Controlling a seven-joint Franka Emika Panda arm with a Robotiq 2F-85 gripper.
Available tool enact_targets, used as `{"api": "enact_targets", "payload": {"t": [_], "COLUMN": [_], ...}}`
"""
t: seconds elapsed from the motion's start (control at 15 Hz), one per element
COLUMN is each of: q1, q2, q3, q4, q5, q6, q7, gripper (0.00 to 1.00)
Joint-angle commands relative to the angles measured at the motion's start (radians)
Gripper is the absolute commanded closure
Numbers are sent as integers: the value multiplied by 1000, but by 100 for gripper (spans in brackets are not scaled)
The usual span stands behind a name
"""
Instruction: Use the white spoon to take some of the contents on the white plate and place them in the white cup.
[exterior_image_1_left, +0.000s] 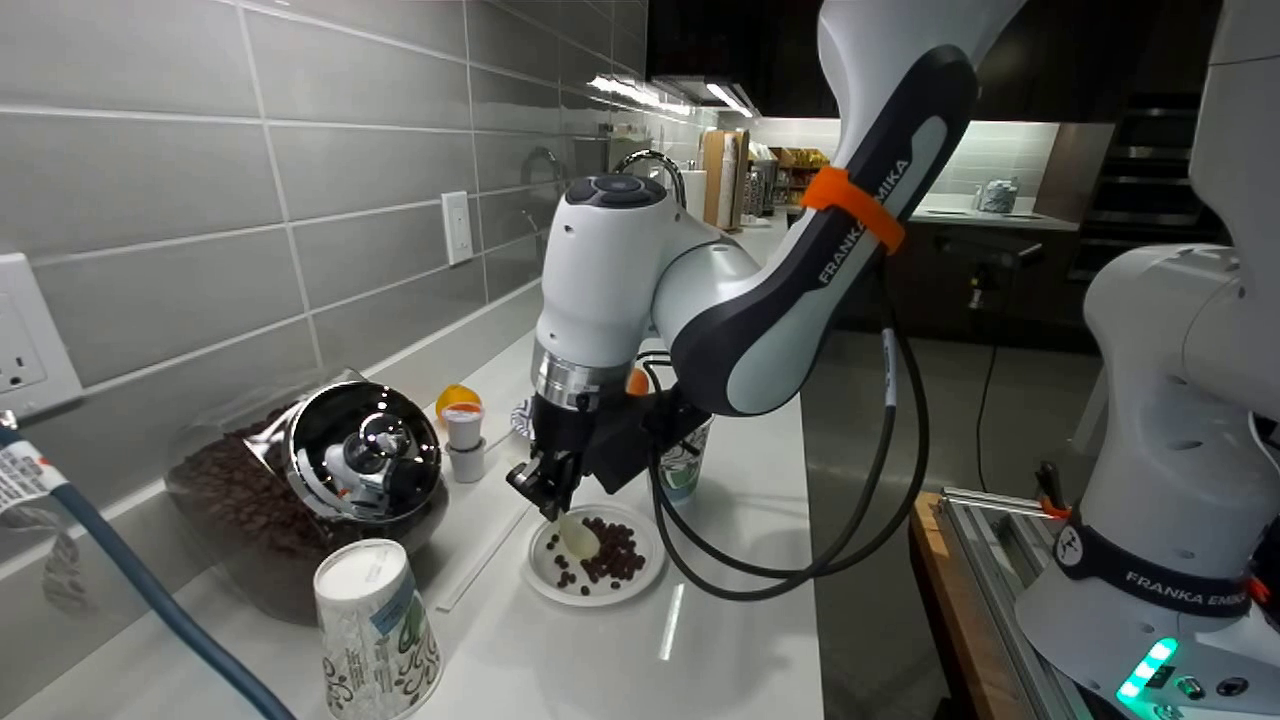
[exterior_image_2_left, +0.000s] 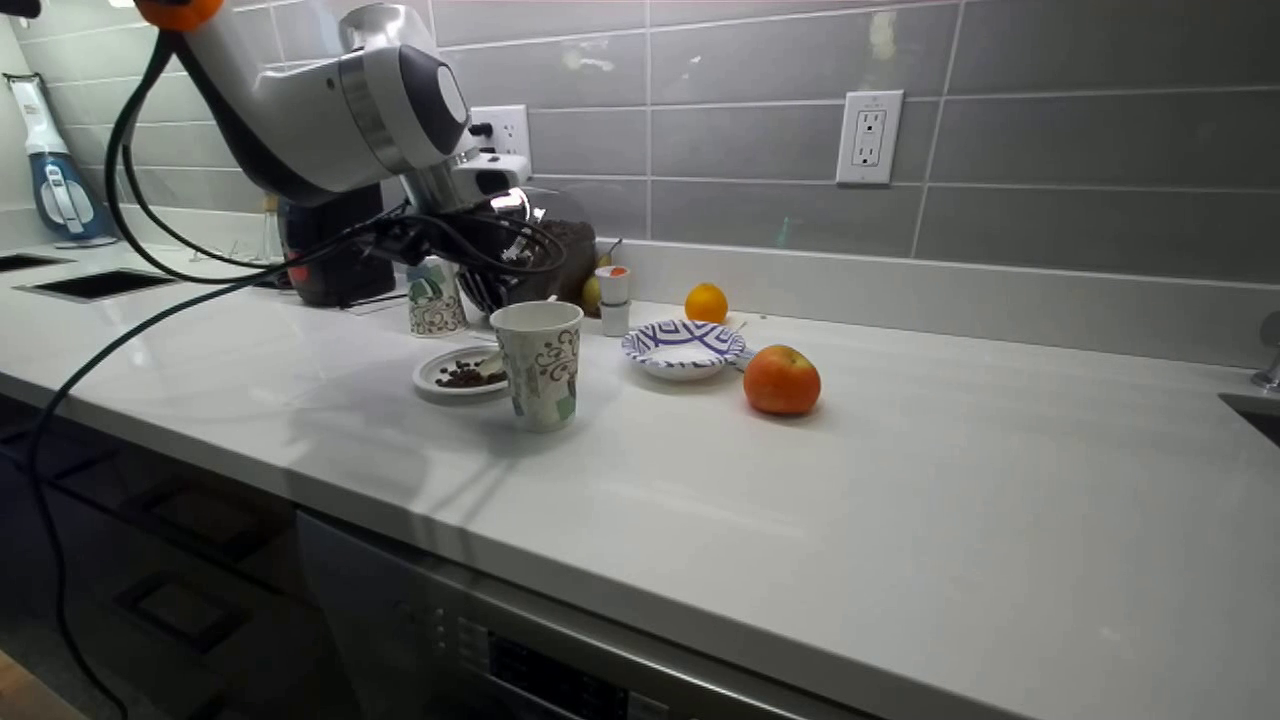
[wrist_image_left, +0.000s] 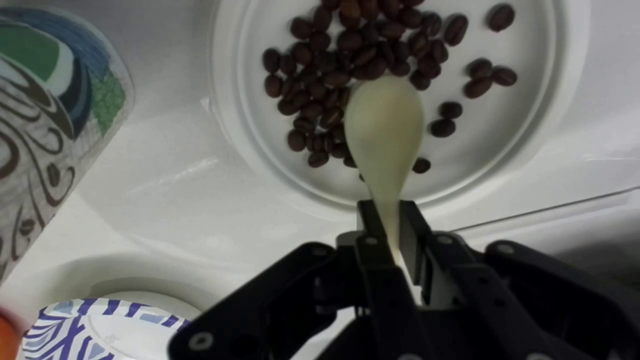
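Spoon (wrist_image_left: 385, 120) gripped in end effector (wrist_image_left: 388, 212), beans (wrist_image_left: 337, 78) below

A white countertop (exterior_image_2_left: 950, 480) is holding a clear jar (exterior_image_1_left: 235, 505), stacked pods (exterior_image_1_left: 464, 428) and an orange (exterior_image_2_left: 706, 303) toward its back edge; a patterned bowl (exterior_image_2_left: 676, 354), apple (exterior_image_2_left: 782, 381), white plate (wrist_image_left: 485, 155) and upside-down paper cup (exterior_image_1_left: 378, 630) are sitting farther forward, an upright paper cup (exterior_image_2_left: 541, 365) nearer the front edge.
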Motion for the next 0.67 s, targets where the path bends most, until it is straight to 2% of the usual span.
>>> {"api": "enact_targets", "payload": {"t": [0.0,0.4,0.6], "q1": [-12,19,39], "q2": [-1,-11,-14], "q3": [12,-20,-42], "q4": [3,-6,-7], "q5": [-4,-67,-134], "q6": [2,60,101], "q7": [7,45,82], "gripper": [96,96,96]}}
